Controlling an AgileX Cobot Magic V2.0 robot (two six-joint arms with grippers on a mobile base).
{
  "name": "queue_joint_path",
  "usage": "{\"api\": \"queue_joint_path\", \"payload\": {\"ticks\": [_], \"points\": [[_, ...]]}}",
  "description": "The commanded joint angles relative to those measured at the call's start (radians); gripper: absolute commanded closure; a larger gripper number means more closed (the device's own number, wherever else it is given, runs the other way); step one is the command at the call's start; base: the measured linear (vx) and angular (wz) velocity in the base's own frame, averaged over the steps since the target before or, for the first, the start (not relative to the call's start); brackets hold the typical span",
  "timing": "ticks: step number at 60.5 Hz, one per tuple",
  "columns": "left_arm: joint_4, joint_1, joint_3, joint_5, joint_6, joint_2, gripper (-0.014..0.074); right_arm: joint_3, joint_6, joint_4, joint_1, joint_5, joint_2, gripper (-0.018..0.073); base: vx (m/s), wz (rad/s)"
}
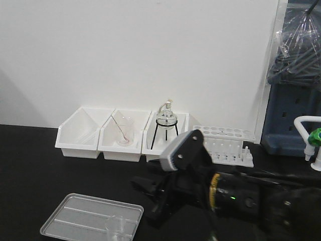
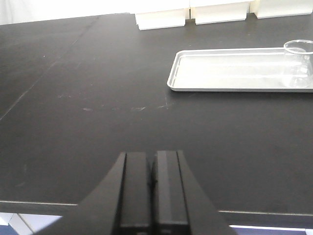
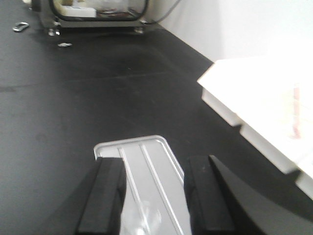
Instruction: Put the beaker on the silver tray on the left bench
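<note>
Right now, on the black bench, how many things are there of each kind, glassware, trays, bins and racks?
Glassware: 3, the beaker, the beaker with a rod, the round flask
Trays: 1, the silver tray
White bins: 3
Test tube racks: 1
Total: 8

Left gripper (image 2: 151, 196): jaws pressed together with nothing between them, held low and level near the front edge of the left bench (image 2: 98, 98), pointing toward its back edge. Right gripper (image 3: 154, 196): fingers (image 3: 105, 196) spread apart with a clear gap, empty, tilted downward. Right arm (image 1: 225, 196), in the front-facing view, reaches in from the right edge toward the middle of the bench.
</note>
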Motion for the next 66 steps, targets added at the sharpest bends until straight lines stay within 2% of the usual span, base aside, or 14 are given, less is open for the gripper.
{"api": "queue_joint_path", "payload": {"ticks": [1, 12, 21, 53, 59, 66], "points": [[-0.003, -0.005, 0.020, -0.081, -0.002, -0.007, 0.0595, 0.076, 0.006, 0.019, -0.005, 0.020, -0.179, 0.0213, 0.00, 0.00], [-0.003, -0.005, 0.020, -0.081, -0.002, -0.007, 0.0595, 0.224, 0.006, 0.022, -0.005, 0.120, -0.365, 0.0213, 0.00, 0.00], [-0.003, -0.005, 0.020, -0.081, -0.002, -0.007, 0.0595, 0.293, 0.006, 0.023, -0.005, 0.127, -0.455, 0.0213, 0.00, 0.00], [-0.003, -0.005, 0.020, -0.081, -0.002, -0.007, 0.0595, 0.310, 0.004, 0.025, -0.005, 0.133, -0.474, 0.0215, 0.00, 0.00], [-0.003, -0.005, 0.020, -0.081, -0.002, -0.007, 0.0595, 0.317, 0.001, 0.092, -0.005, 0.235, -0.528, 0.0238, 0.00, 0.00], [-0.003, -0.005, 0.020, -0.081, -0.002, -0.007, 0.0595, 0.349, -0.049, 0.248, -0.008, 0.402, -0.680, 0.0292, 0.00, 0.00]]}}
